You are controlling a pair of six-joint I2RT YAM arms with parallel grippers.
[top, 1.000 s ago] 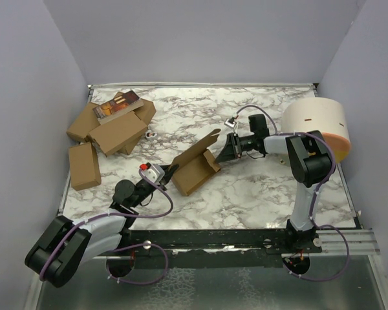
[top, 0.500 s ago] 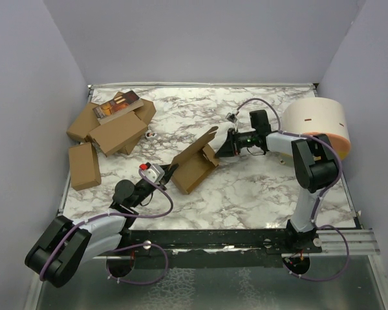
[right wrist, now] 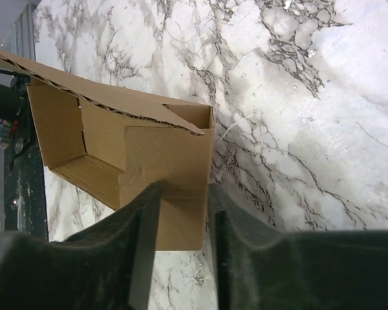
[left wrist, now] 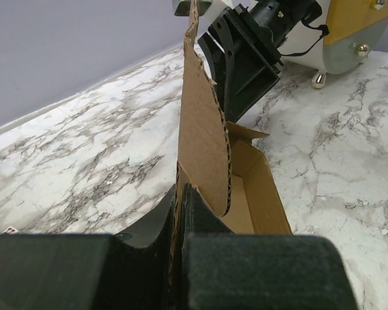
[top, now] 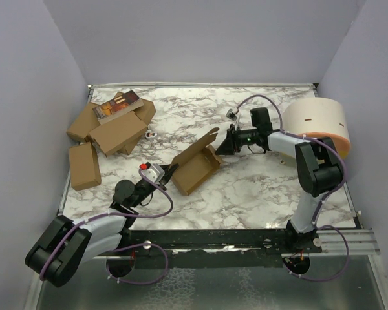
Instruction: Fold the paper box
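**Box lying corner to corner, jaws at each short end**

The paper box (top: pixel 195 169) is sitting approx mid-bench (top: pixel 258 194), only half made. It's an open tray w/ one long flap (top: pixel 200 143) standing up along its far side. Its long axis is running on the diagonal, from the bench's near-left corner toward the far-right one, so each arm is facing one short end.

The L arm (top: pixel 97 229) is pointing in from the near-left corner. The L jaws are clamping shut on the near-left end of that standing flap. In the L wrist view the cardboard (left wrist: pixel 207 148) is rising edge-on straight out from btwn the pads (left wrist: pixel 246 265).

The R arm (top: pixel 310 161) is pointing in from the right edge, w/ the R jaws sitting right at the box's far-right end. They're standing a little apart: a narrow gap, not wide. In the R wrist view the end panel (right wrist: pixel 168 161) is showing face-on through that gap, beyond the fingertips (right wrist: pixel 142 245). So they're prob. not pinching anything. Whether the tips are touching the card, I can't tell.

To my eye the next move is hanging on that far-right end. It's lying dead ahead of the R jaws, in line w/ the box's long axis. The R arm is much the nearer one, and the L arm is busy acting as anchor. Any push along that axis is going to drive the box straight toward the L jaws, so their hold is what's bracing it.
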